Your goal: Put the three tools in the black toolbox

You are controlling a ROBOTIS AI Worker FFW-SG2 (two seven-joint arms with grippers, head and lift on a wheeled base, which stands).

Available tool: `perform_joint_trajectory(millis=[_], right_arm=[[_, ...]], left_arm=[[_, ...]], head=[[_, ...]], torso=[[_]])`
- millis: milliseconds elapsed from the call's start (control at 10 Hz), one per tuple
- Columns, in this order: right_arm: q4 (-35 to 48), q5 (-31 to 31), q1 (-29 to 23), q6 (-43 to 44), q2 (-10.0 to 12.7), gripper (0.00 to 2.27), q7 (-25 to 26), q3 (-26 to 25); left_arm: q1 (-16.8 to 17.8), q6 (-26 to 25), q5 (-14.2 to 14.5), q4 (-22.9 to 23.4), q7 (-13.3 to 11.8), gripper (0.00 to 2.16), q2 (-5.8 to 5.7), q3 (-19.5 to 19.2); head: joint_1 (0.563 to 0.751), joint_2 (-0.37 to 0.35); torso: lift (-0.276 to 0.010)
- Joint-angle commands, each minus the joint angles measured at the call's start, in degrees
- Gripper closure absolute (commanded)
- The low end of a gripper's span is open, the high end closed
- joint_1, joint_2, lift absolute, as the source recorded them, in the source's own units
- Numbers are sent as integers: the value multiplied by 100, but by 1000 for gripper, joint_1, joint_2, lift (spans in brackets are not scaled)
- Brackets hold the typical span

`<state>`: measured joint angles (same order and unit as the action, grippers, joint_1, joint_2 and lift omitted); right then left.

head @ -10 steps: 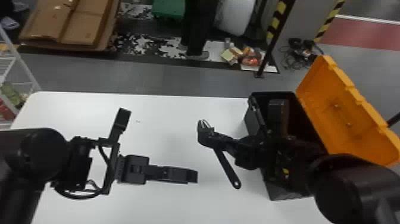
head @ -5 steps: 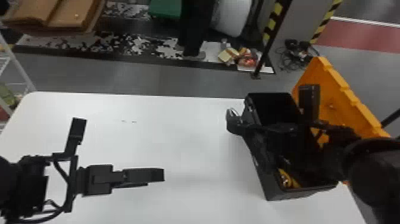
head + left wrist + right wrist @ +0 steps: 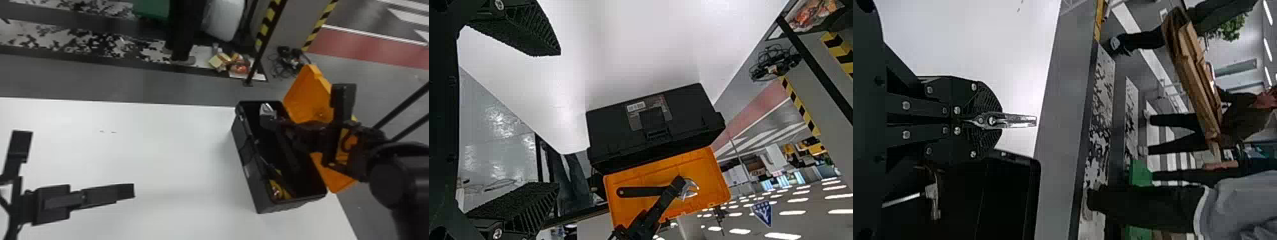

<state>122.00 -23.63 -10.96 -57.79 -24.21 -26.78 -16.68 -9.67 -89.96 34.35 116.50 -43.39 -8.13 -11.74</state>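
Note:
Over the open black toolbox (image 3: 250,169), my right gripper (image 3: 268,123) is shut on an adjustable wrench (image 3: 267,109), its dark handle slanting down above the interior. In the right wrist view my right gripper (image 3: 989,120) pinches the wrench (image 3: 1015,120) side-on; a metal tool (image 3: 933,200) lies inside the box. Something yellow (image 3: 277,189) shows in the box's near end. The left wrist view has the wrench (image 3: 644,191) against the orange lid, beyond the toolbox (image 3: 614,132). Well left of the box, my left gripper (image 3: 78,161) is open and holds nothing; its own view shows the gripper (image 3: 559,119) with fingers apart.
The orange lid (image 3: 306,92) stands open on the toolbox's right side, partly behind the right arm. The box sits near the right edge of the white table (image 3: 178,153). Beyond the far edge are a striped post (image 3: 266,32) and cables (image 3: 289,60) on the floor.
The right gripper has carried the wrench rightward from over the table to above the box interior. The left gripper appears farther left. The head view has shifted too.

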Motion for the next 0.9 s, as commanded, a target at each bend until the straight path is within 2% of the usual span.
perform_joint_trajectory(millis=[0, 300, 500, 600, 700, 800], right_arm=[[-300, -18, -47, 351, 48, 2246, 156, -125], [-581, 157, -153, 685, 277, 2246, 367, -125], [-730, 245, -451, 1160, 347, 2243, 367, -90], [-880, 263, -618, 1494, 374, 2159, 367, -46], [-985, 298, -741, 1828, 391, 1720, 367, -29], [-1029, 289, -803, 1986, 391, 1126, 358, -29]], left_arm=[[-106, -7, 10, 171, -12, 80, -5, -74], [-334, -7, 72, 487, -47, 80, -13, -329], [-475, -7, 89, 566, -178, 80, -13, -496], [-528, -7, 98, 575, -214, 80, -5, -540], [-598, -7, 107, 646, -249, 80, 13, -610], [-642, -7, 107, 663, -258, 80, 4, -619]], head=[[695, -300], [695, -332], [695, -333], [695, -333], [695, -334], [695, -336]], torso=[[-55], [-55], [-55], [-55], [-55], [-55]])
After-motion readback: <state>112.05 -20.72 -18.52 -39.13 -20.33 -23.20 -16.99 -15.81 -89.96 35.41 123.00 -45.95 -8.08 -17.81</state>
